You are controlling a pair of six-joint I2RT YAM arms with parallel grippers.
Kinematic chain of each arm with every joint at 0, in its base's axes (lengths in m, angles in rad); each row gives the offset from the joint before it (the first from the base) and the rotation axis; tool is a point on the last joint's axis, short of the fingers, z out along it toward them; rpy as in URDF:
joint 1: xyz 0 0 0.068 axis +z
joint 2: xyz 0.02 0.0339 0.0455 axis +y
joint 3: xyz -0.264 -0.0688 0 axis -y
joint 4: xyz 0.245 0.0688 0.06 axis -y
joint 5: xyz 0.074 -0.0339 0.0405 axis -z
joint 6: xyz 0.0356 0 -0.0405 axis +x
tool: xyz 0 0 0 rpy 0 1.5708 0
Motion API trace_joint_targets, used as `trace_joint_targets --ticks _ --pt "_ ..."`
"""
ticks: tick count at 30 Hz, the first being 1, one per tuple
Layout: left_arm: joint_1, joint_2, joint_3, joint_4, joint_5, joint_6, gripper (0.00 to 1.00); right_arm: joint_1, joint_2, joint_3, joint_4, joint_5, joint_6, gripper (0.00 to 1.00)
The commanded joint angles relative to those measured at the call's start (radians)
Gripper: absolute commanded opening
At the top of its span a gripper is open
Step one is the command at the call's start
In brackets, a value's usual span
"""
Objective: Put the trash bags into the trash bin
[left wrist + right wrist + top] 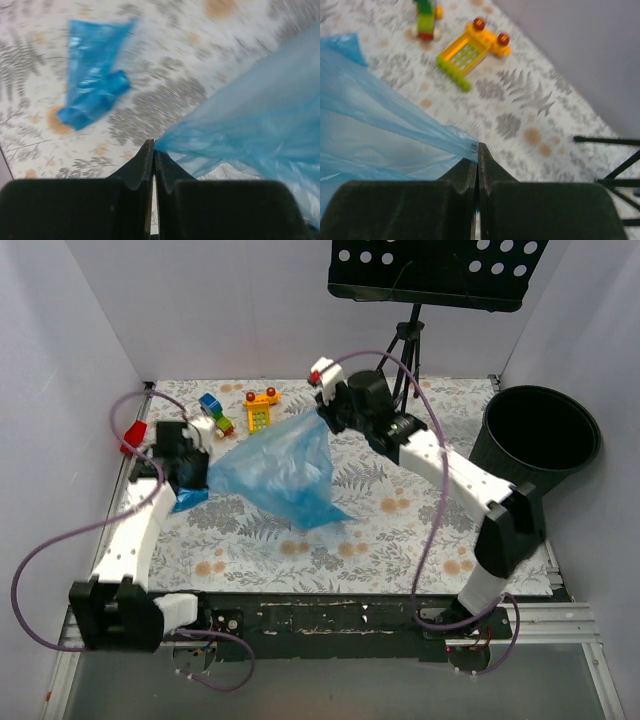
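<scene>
A large loose blue trash bag [280,475] hangs stretched between my two grippers above the floral table. My left gripper [207,478] is shut on its left corner, and the left wrist view shows the film [250,115] pinched at the closed tips [153,145]. My right gripper [322,420] is shut on the far corner, with the film [375,130] bunched at its tips [478,147]. A second, small folded blue trash bag [92,85] lies flat on the table below the left gripper [190,500]. The black trash bin [560,468] stands at the table's right edge, apart from both grippers.
Multicoloured toy blocks [260,410] lie at the back of the table, among them a yellow one [470,50] and a green one [426,20]. A black perforated music stand [435,270] on a tripod [615,165] rises behind the right arm. White walls enclose the table.
</scene>
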Motion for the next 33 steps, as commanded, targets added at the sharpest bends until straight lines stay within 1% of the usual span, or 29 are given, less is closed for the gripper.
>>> trace_joint_targets --ticks 1,2,4,5,6,7,9,10,11,12,13,14,15,16,17,18,19,20,21,22,23,24,25,26,27,30,31,32,33 --pt "0.303 0.239 0.396 0.069 0.127 -0.16 0.0 -0.047 0.238 0.388 0.135 0.132 0.0 0.01" --pt "0.332 0.293 0.549 0.072 0.189 -0.194 0.0 -0.053 0.325 0.511 0.212 0.142 -0.046 0.01" --pt "0.348 0.405 0.854 0.085 0.278 -0.263 0.0 -0.059 0.447 0.837 0.248 0.144 -0.091 0.01" --pt "0.348 0.443 1.007 0.108 0.334 -0.291 0.0 -0.06 0.487 0.965 0.291 0.132 -0.111 0.01" --pt "0.349 0.475 1.129 0.151 0.397 -0.324 0.0 -0.06 0.508 1.072 0.379 0.113 -0.141 0.01" --pt "0.348 0.492 1.239 0.211 0.45 -0.354 0.0 -0.059 0.498 1.116 0.487 0.089 -0.181 0.01" --pt "0.346 0.479 1.338 0.394 0.551 -0.401 0.0 -0.038 0.414 1.034 0.744 -0.012 -0.261 0.01" --pt "0.345 0.451 1.328 0.503 0.598 -0.409 0.0 -0.027 0.368 0.985 0.829 -0.055 -0.319 0.01" --pt "0.317 0.419 1.298 0.559 0.599 -0.359 0.0 0.002 0.316 0.922 0.871 -0.068 -0.386 0.01" --pt "0.255 0.378 1.236 0.562 0.57 -0.255 0.0 0.021 0.262 0.823 0.891 -0.057 -0.426 0.01" --pt "0.198 0.32 1.123 0.558 0.535 -0.163 0.0 0.024 0.181 0.685 0.912 -0.031 -0.439 0.01" --pt "0.128 0.233 0.917 0.558 0.544 -0.03 0.0 0.019 0.085 0.465 0.922 0.002 -0.453 0.01" --pt "0.062 0.145 0.671 0.532 0.583 0.102 0.0 0.006 0.009 0.253 0.899 0.007 -0.48 0.01" --pt "-0.001 0.043 0.456 0.444 0.653 0.254 0.0 -0.005 -0.069 0.007 0.77 -0.044 -0.509 0.01" --pt "-0.078 -0.045 0.244 0.264 0.703 0.527 0.0 -0.01 -0.132 -0.183 0.503 -0.162 -0.589 0.01" --pt "-0.218 -0.117 0.117 -0.147 0.691 0.838 0.0 -0.001 -0.157 -0.271 0.005 -0.295 -0.77 0.01" --pt "-0.367 -0.194 0.005 -0.26 0.629 0.906 0.0 0.021 -0.192 -0.356 -0.415 -0.4 -0.913 0.01" --pt "-0.517 -0.292 -0.07 -0.194 0.572 0.74 0.0 0.033 -0.267 -0.446 -0.469 -0.451 -0.878 0.01" --pt "-0.584 -0.36 -0.1 -0.107 0.512 0.62 0.0 0.045 -0.389 -0.536 -0.45 -0.492 -0.815 0.01" --pt "-0.582 -0.391 -0.096 -0.093 0.511 0.61 0.0 0.056 -0.528 -0.609 -0.383 -0.523 -0.76 0.01" --pt "-0.58 -0.386 -0.074 -0.093 0.493 0.614 0.0 0.067 -0.685 -0.666 -0.283 -0.513 -0.706 0.01" --pt "-0.58 -0.358 -0.042 -0.1 0.479 0.611 0.0 0.09 -0.796 -0.733 -0.175 -0.467 -0.648 0.01" --pt "-0.58 -0.324 -0.004 -0.1 0.479 0.594 0.0 0.108 -0.856 -0.763 -0.104 -0.412 -0.599 0.01" --pt "-0.58 -0.296 0.034 -0.093 0.49 0.57 0.0 0.117 -0.892 -0.764 -0.068 -0.361 -0.585 0.01" --pt "-0.58 -0.27 0.056 -0.091 0.507 0.551 0.0 0.119 -0.892 -0.742 -0.083 -0.326 -0.577 0.01" --pt "-0.58 -0.224 0.073 -0.068 0.538 0.46 0.0 0.119 -0.814 -0.624 -0.208 -0.27 -0.524 0.01" --pt "-0.58 -0.21 0.073 -0.073 0.533 0.449 0.0 0.119 -0.782 -0.579 -0.274 -0.264 -0.505 0.03" --pt "-0.58 -0.195 0.076 -0.082 0.528 0.418 0.0 0.119 -0.745 -0.521 -0.329 -0.255 -0.47 0.2" --pt "-0.58 -0.184 0.085 -0.082 0.51 0.374 0.0 0.117 -0.714 -0.463 -0.403 -0.247 -0.43 0.42"
